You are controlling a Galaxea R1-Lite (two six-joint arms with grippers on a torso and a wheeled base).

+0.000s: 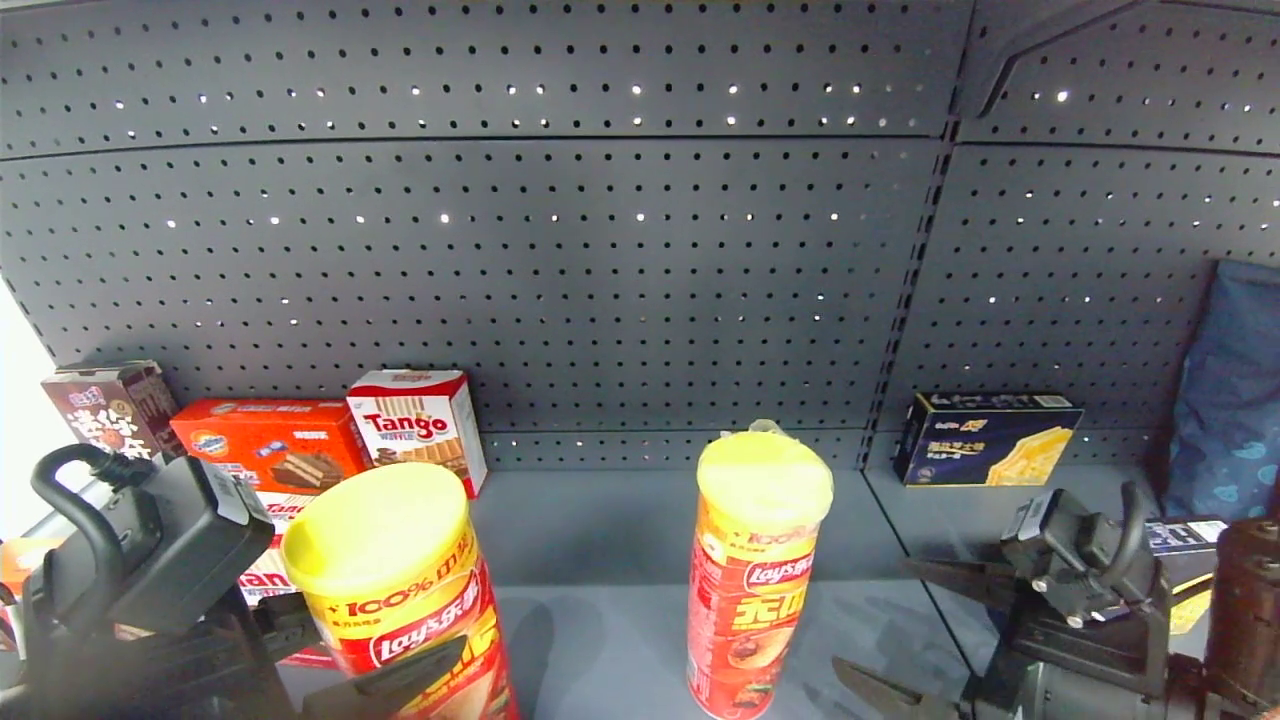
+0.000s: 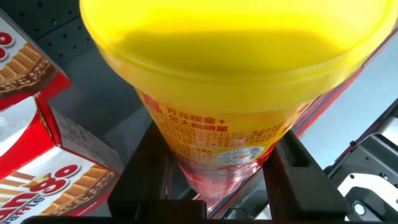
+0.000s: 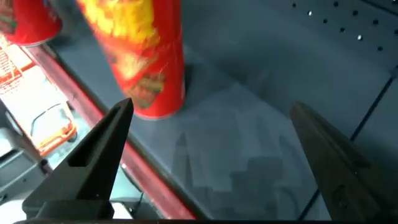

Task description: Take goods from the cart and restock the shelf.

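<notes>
My left gripper is shut on a red chips can with a yellow lid at the front left of the grey shelf. In the left wrist view the can sits between both dark fingers. A second, matching chips can stands upright on the shelf's middle. My right gripper is open just right of that can, with nothing between its fingers. The right wrist view has the standing can off to one side of the open gripper.
Along the back left stand a brown box, an orange cake box and a red-and-white wafer box. A dark blue box and a blue bag sit right of the shelf upright. Pegboard closes the back.
</notes>
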